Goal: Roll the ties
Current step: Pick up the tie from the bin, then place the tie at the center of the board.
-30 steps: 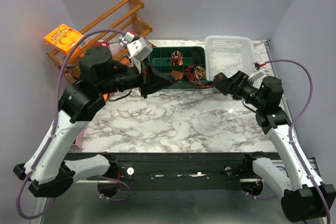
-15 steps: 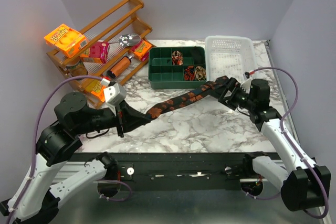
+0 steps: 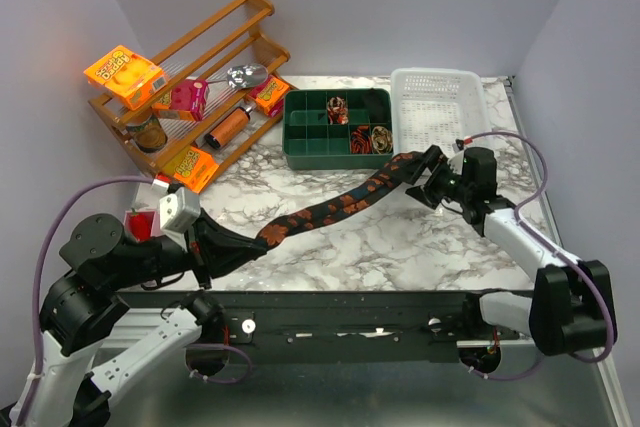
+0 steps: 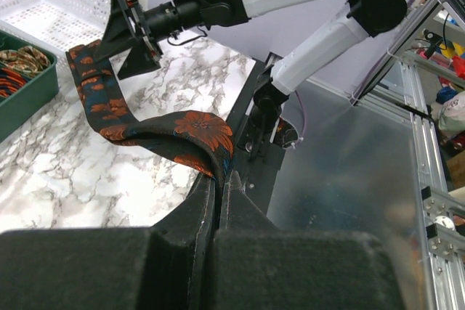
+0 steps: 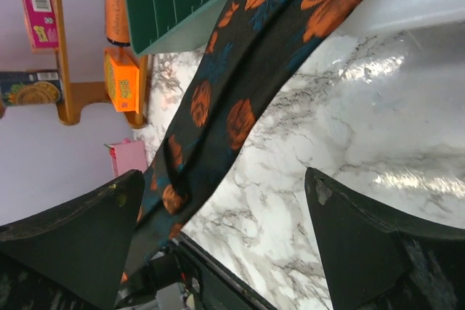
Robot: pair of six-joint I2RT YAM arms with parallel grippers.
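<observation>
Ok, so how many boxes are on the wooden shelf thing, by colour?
Orange boxes: 3
Pink boxes: 1
Total: 4

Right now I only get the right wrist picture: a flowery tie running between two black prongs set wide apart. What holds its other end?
Observer: The left tool, shut on the tie over the front left part of the table.
Operator: What's inside the green tray?
Observer: From above, small patterned coils sit in separate compartments.
Operator: Anything beside it?
Observer: A white basket, just right of the tray.
</observation>
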